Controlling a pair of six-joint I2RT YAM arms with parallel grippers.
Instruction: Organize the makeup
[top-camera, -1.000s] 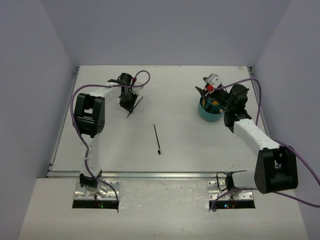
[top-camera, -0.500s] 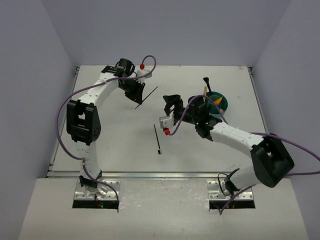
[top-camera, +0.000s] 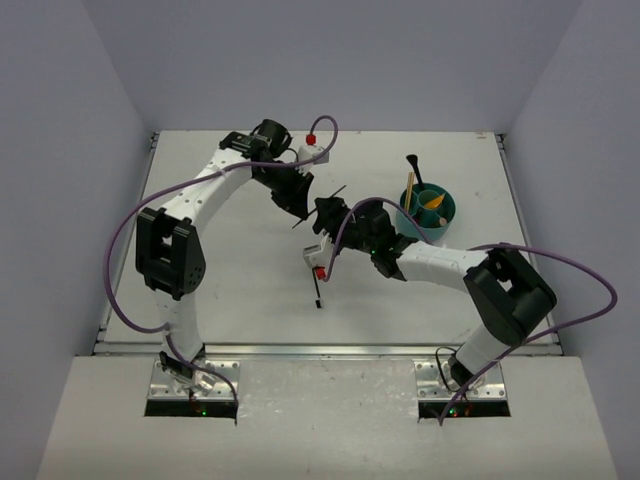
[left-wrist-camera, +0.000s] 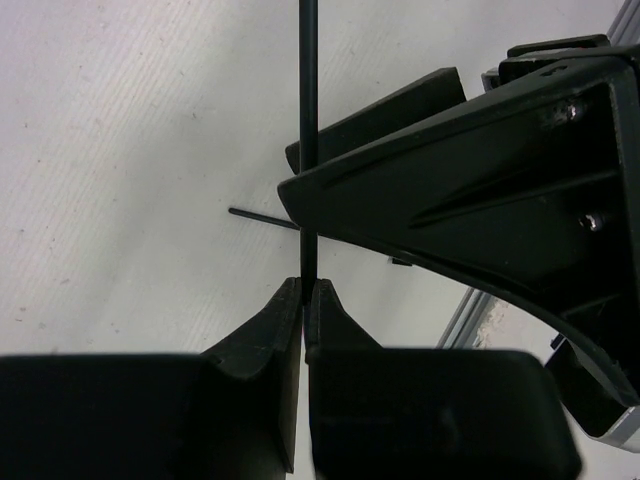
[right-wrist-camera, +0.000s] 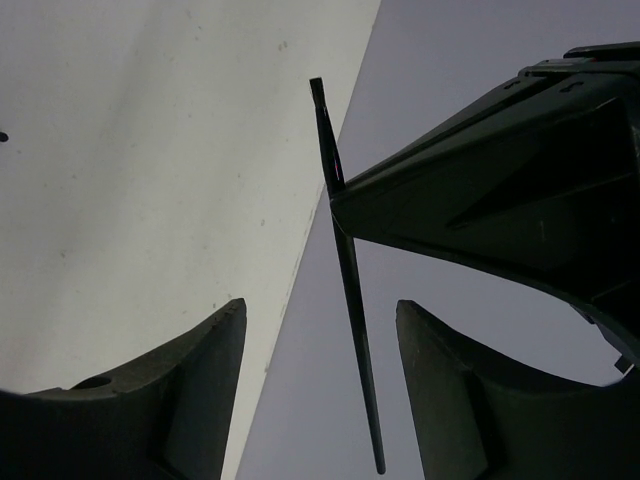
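Note:
My left gripper (top-camera: 300, 207) is shut on a thin black brush (top-camera: 341, 189) and holds it above the middle of the table. In the left wrist view the fingers (left-wrist-camera: 307, 292) pinch the brush (left-wrist-camera: 308, 110). My right gripper (top-camera: 328, 212) is open, its jaws on either side of the same brush (right-wrist-camera: 350, 280) without touching it. The left gripper's body (right-wrist-camera: 500, 200) shows at the upper right of the right wrist view. A second thin black brush (top-camera: 317, 295) lies on the table below them, also showing in the left wrist view (left-wrist-camera: 258, 215).
The teal round container (top-camera: 447, 222) stands at the back right. It holds wooden sticks (top-camera: 409, 190), an orange wedge (top-camera: 432, 200) and a black brush (top-camera: 414, 165). Both arms and their purple cables cross over the table's middle.
My left gripper carried the brush from the back left toward the middle. My right gripper swung from the teal container to the middle and now stands open around that brush.

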